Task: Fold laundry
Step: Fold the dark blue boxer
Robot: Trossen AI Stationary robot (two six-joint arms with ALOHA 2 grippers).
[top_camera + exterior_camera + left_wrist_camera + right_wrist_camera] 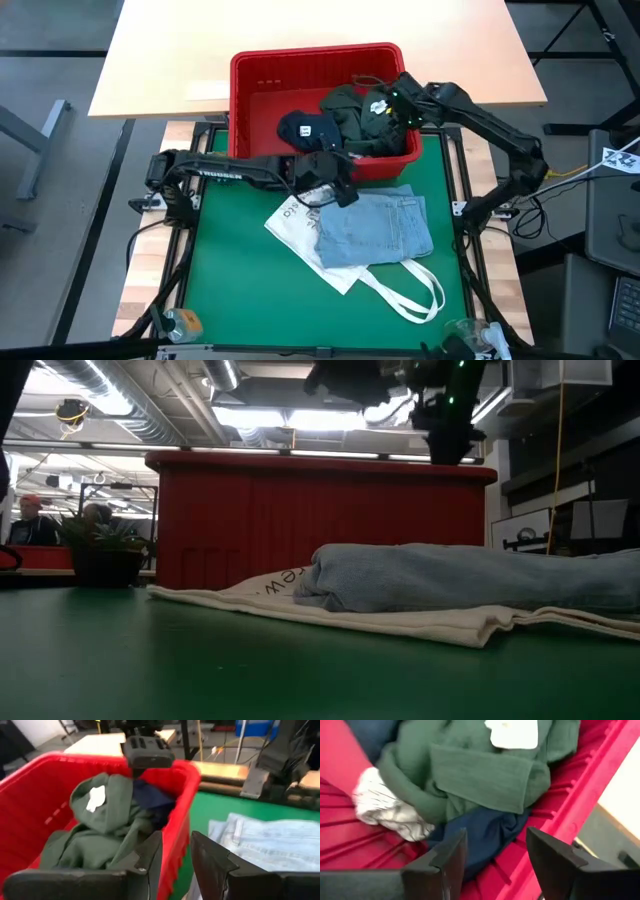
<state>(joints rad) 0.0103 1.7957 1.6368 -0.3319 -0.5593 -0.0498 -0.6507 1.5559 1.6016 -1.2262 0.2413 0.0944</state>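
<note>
The right gripper (492,857) hangs with jaws apart and empty over the olive green garment (357,122) and navy garment (306,128) in the red basket (255,90) — its arm bent in from the table's right edge. The left gripper (175,852), jaws parted and empty, straddles the basket's near wall, arm stretched low across the table (230,270). The folded denim (375,228) lies on the white tote bag (300,225).

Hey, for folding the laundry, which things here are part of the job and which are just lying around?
Part of the job:
- light blue denim garment, lying on the tote
- dark olive green garment, in the basket
- navy blue garment, in the basket
- white printed garment, in the basket

Lying around:
- red plastic slotted basket
- white lettered tote bag
</note>
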